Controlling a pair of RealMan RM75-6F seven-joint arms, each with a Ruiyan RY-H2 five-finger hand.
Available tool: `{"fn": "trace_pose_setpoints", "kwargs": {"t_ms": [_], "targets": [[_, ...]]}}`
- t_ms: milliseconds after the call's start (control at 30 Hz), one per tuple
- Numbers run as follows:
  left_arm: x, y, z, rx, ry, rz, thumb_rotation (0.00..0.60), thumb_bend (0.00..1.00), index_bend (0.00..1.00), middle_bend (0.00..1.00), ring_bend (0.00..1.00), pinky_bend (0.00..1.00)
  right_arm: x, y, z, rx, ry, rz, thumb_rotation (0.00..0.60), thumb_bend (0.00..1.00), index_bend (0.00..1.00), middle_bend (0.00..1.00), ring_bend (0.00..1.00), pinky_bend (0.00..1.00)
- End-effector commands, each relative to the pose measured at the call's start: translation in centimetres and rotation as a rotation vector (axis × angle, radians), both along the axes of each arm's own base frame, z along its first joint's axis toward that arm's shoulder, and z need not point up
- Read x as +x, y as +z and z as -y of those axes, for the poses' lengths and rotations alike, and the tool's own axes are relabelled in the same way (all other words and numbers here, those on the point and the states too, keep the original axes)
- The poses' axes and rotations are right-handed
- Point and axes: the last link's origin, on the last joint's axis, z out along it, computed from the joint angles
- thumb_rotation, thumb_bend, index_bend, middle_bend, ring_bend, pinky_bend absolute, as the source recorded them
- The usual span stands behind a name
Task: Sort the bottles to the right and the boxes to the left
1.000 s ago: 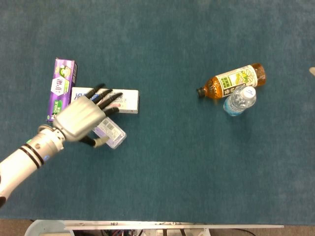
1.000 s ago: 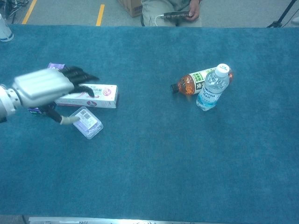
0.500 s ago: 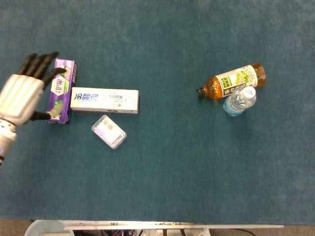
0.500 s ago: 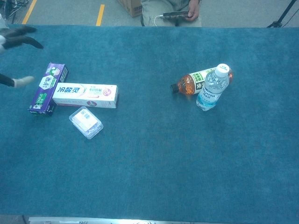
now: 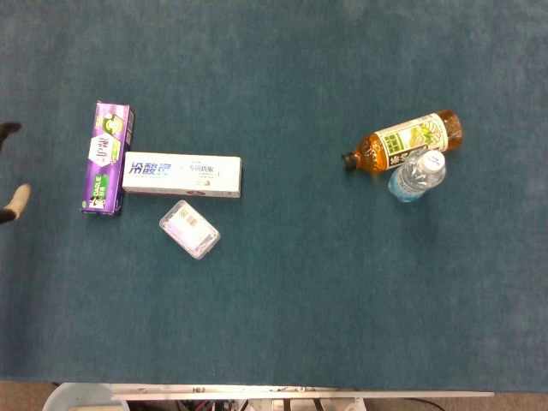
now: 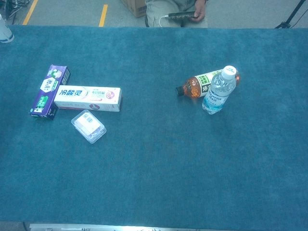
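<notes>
On the left lie a purple box [image 5: 106, 157] [image 6: 48, 91], a white toothpaste box [image 5: 181, 175] [image 6: 87, 98] touching its side, and a small clear plastic box [image 5: 189, 229] [image 6: 88, 126] just in front of them. On the right an amber tea bottle [image 5: 407, 140] [image 6: 199, 84] lies on its side, with an upright water bottle [image 5: 417, 175] [image 6: 219, 90] against it. Only two spread fingertips of my left hand [image 5: 15, 201] show at the left edge of the head view, holding nothing and well apart from the purple box. My right hand is out of both views.
The teal cloth table [image 6: 154, 168] spans both views. A seated person holding a phone [image 6: 180, 13] is behind the far edge, next to a cardboard box [image 6: 134, 6]. A white object [image 6: 5, 31] stands at the far left corner.
My left hand has moved up from above the boxes, swung left past the purple box, and almost left the head view. It is gone from the chest view. The objects have not moved.
</notes>
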Motion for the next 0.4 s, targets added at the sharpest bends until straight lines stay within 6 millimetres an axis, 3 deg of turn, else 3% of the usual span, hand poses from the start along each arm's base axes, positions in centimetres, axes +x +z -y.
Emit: {"fn": "trace_pose_setpoints", "kwargs": {"t_ms": [33, 200, 400], "targets": [[-0.9, 0.4, 1.7, 0.026, 0.061, 0.006, 0.600, 0.28, 0.18, 0.00, 0.00, 0.00, -0.4, -0.2, -0.4, -0.001, -0.006, 0.000, 0.600, 0.03, 0.10, 0.30, 0.19, 0.41], [-1.7, 0.9, 3.8, 0.064, 0.107, -0.007, 0.600, 0.28, 0.18, 0.00, 0.00, 0.00, -0.5, -0.5, -0.6, 0.003, -0.008, 0.007, 0.600, 0.03, 0.10, 0.30, 0.19, 0.41], [-1.9, 1.2, 4.6, 0.091, 0.116, 0.018, 0.600, 0.28, 0.18, 0.00, 0.00, 0.00, -0.3, -0.9, -0.4, 0.014, -0.001, 0.014, 0.600, 0.03, 0.10, 0.30, 0.19, 0.41]]}}
